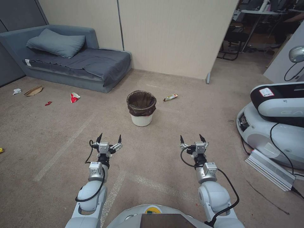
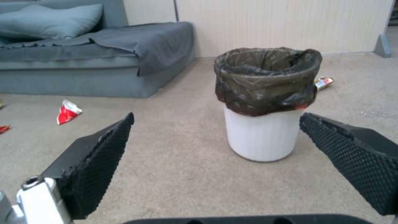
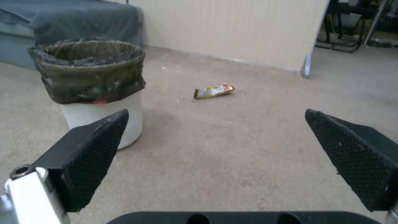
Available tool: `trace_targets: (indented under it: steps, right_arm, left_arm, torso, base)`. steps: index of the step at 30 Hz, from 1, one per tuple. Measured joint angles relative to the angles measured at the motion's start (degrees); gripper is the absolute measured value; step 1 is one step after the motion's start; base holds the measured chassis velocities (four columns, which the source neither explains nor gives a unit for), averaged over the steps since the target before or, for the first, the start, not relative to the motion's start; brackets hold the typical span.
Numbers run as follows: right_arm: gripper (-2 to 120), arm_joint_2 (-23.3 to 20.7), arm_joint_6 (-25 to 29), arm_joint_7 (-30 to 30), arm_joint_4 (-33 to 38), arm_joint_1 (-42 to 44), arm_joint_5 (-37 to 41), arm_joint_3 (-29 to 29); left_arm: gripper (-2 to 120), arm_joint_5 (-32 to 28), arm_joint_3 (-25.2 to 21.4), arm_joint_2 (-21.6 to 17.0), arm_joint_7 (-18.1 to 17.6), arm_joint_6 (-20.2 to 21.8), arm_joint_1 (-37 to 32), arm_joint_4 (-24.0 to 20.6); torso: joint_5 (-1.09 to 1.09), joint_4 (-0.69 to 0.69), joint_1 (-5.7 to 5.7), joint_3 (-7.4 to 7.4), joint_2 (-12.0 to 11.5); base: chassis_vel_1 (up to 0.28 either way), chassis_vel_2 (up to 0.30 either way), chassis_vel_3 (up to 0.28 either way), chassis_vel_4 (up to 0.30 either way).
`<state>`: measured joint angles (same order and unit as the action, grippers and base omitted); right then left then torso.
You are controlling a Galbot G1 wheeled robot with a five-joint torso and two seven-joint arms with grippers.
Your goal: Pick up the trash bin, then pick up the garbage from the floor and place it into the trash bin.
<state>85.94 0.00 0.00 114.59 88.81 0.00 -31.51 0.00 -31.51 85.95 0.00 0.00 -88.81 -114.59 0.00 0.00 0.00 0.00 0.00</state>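
The trash bin, a small white bucket with a dark bag folded over its rim, stands upright on the carpet floor ahead of me; it also fills the middle of the left wrist view and one side of the right wrist view. Garbage lies scattered: a colourful snack wrapper just right of the bin, a red-and-white wrapper, a red scrap, a brown paper bag and a white tissue wad at the left. My left gripper and right gripper hover open, short of the bin, holding nothing.
A grey sofa bed with a pillow sits at the back left against a beige partition wall. Another white robot base with cables and a metal rail stands at the right. Pale tape lines cross the carpet.
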Motion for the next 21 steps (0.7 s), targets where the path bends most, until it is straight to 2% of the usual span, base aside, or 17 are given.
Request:
trace_targets:
  steps: [21]
  right_arm:
    - [100,-0.01,-0.10,0.23,0.27,0.28,0.24,-0.08]
  left_arm:
    - [100,-0.12,-0.24,-0.10,-0.06,0.21,-0.25,-0.23]
  torso:
    - [0.00,0.01,0.00,0.00,0.00]
  base:
    - [0.000,0.000,0.000,0.000]
